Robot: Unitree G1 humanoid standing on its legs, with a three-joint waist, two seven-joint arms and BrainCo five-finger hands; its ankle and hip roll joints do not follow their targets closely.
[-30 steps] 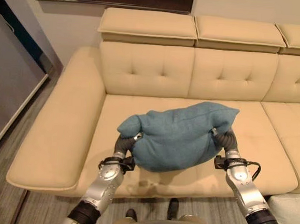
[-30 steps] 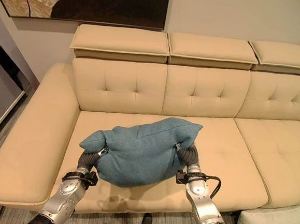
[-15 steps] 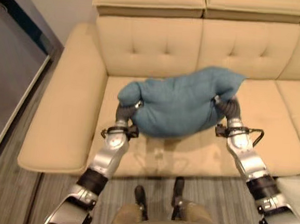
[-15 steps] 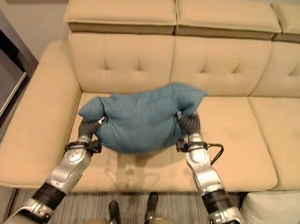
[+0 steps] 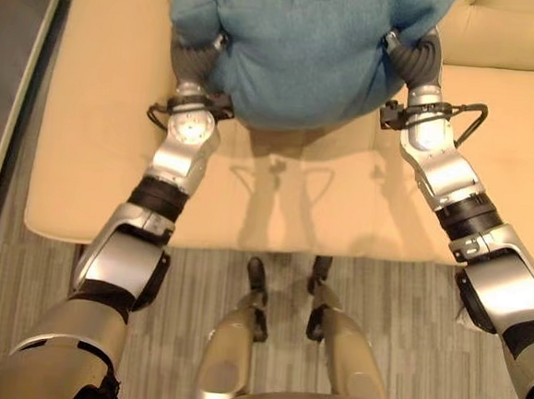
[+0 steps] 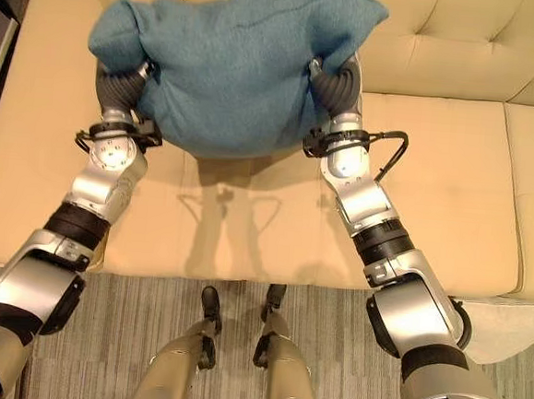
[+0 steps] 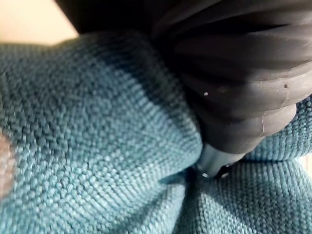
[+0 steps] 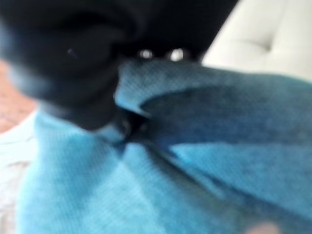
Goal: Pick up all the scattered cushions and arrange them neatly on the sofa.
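Overhead, my two arms reach out over the cream sofa (image 6: 453, 186) and carry one teal cushion (image 6: 231, 63) between them, above the far part of the left seat. My left hand (image 6: 119, 82) is buried in the cushion's left end, with the cloth bunched over it; my right hand (image 6: 336, 80) is buried in the right end, below the cushion's upper right corner. On each side the dark ribbed cover runs into the fabric, so the fingers are hidden and I cannot tell whether they are curled or straight. From the left wrist, knitted teal cloth folds tightly against the ribbed cover (image 7: 234, 73), and a small patch of cream sofa shows past it. From the right wrist, creased teal cloth lies against the dark cover, with the tufted sofa back (image 8: 273, 34) beyond. The cushion sags in the middle between the two hands and its shadow falls on the seat nearer me. Grey wood-grain floor (image 6: 330, 334) runs along the near edge of the sofa. At the right, a pale cushion corner (image 6: 507, 325) lies on the floor just beside the sofa's front.
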